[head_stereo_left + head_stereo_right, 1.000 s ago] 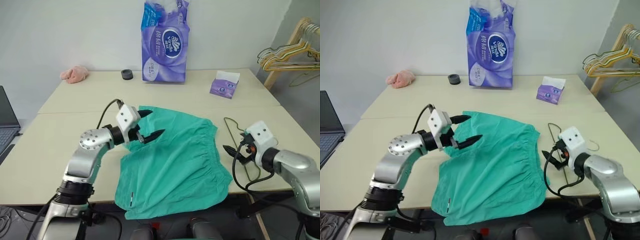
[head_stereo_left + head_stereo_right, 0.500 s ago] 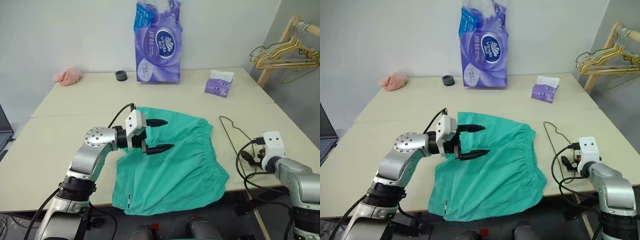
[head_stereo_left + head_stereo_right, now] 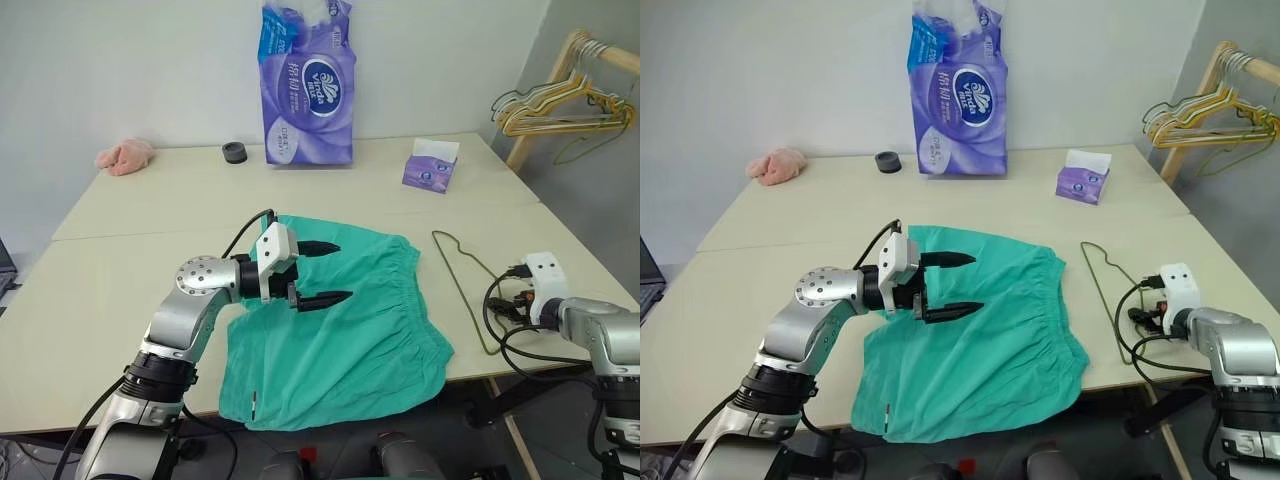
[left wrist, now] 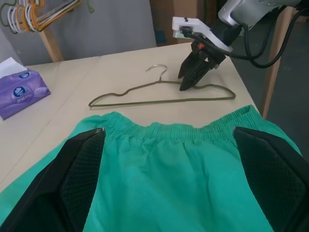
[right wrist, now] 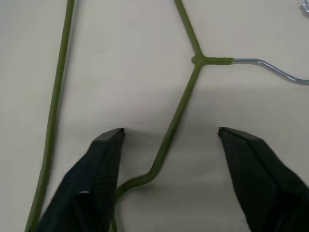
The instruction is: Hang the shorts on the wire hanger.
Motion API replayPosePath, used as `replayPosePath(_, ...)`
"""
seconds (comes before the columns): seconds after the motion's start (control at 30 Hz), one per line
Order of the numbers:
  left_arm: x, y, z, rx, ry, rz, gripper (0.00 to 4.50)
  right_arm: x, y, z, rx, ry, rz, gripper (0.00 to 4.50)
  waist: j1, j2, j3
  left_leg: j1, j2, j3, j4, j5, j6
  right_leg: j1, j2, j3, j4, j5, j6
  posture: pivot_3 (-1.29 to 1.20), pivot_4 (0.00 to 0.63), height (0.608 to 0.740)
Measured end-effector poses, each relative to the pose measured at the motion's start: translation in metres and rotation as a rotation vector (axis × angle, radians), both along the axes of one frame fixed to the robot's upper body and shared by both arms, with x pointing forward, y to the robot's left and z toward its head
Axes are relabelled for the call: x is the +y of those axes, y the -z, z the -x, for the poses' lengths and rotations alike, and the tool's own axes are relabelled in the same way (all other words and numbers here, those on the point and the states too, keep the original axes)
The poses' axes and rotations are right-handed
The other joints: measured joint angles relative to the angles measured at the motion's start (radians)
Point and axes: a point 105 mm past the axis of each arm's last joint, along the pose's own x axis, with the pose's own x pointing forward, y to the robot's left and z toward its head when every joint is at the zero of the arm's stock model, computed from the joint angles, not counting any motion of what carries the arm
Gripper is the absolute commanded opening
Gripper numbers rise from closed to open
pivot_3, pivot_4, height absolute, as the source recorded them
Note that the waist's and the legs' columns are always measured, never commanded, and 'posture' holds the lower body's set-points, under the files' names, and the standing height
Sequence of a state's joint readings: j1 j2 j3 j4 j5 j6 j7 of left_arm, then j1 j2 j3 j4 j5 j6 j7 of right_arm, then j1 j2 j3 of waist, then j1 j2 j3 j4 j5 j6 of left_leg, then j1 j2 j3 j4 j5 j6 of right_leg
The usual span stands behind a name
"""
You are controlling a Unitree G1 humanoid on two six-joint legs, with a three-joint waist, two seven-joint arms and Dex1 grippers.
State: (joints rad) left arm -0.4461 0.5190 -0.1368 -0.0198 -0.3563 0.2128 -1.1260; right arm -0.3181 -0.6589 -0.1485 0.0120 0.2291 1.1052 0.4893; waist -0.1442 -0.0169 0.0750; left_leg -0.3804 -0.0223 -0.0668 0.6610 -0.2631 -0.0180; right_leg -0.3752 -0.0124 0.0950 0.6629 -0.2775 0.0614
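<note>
The teal shorts are spread flat on the table, their hem hanging past its front edge. The wire hanger lies just beside the waistband. The left pincer is held released over the shorts. The right pincer, parted, straddles one hanger wire without clamping it; its fingertips are partly hidden in the head views.

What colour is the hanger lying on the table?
The wire hanger is dark olive green, with a bare silvery hook; the right wrist view shows it best.

Teal-green shorts are seen below the left gripper's black fingers. An olive-green wire hanger with a bare silver hook is framed between the right gripper's black fingers.
</note>
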Motion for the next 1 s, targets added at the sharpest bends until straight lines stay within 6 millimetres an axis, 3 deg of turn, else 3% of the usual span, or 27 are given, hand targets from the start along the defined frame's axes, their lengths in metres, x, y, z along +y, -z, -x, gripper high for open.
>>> replayPosePath(0.23,-0.002,0.002,-0.002,0.019,-0.017,0.007,4.50,0.000,0.010,-0.001,0.017,0.068,-0.016,0.03,0.000,-0.009,-0.007,0.001,0.000,-0.003,0.000,0.000,0.000,0.002,0.000,-0.003,0.000,0.000,0.000,-0.17,0.050,0.740)
replayPosePath(0.5,0.004,0.001,-0.011,0.060,-0.086,0.021,4.50,-0.012,0.008,-0.011,-0.067,0.137,0.078,0.03,0.006,-0.012,-0.008,0.001,-0.002,-0.003,0.001,0.000,0.000,0.003,-0.002,-0.002,-0.001,0.000,0.000,-0.18,0.047,0.740)
replayPosePath(0.67,0.009,-0.002,-0.022,0.082,-0.138,0.035,4.50,-0.027,-0.003,-0.018,-0.125,0.130,0.173,0.03,0.003,-0.003,-0.003,0.000,-0.002,0.000,0.001,0.000,0.000,0.001,-0.002,0.000,-0.001,0.000,0.001,-0.18,0.048,0.740)
replayPosePath(0.9,0.021,-0.018,-0.052,0.097,-0.274,0.110,4.50,-0.050,-0.073,-0.040,-0.364,0.084,0.349,0.03,-0.002,0.002,0.000,-0.001,-0.002,0.000,0.000,0.000,0.000,0.000,-0.002,0.000,-0.001,0.000,0.001,-0.19,0.049,0.740)
replayPosePath(1.0,0.033,-0.032,-0.068,0.104,-0.356,0.164,4.50,-0.042,-0.100,-0.045,-0.485,-0.014,0.424,0.03,-0.005,0.002,0.000,-0.001,-0.002,0.001,0.000,-0.001,0.000,-0.001,-0.002,0.001,-0.001,-0.001,0.002,-0.19,0.050,0.740)
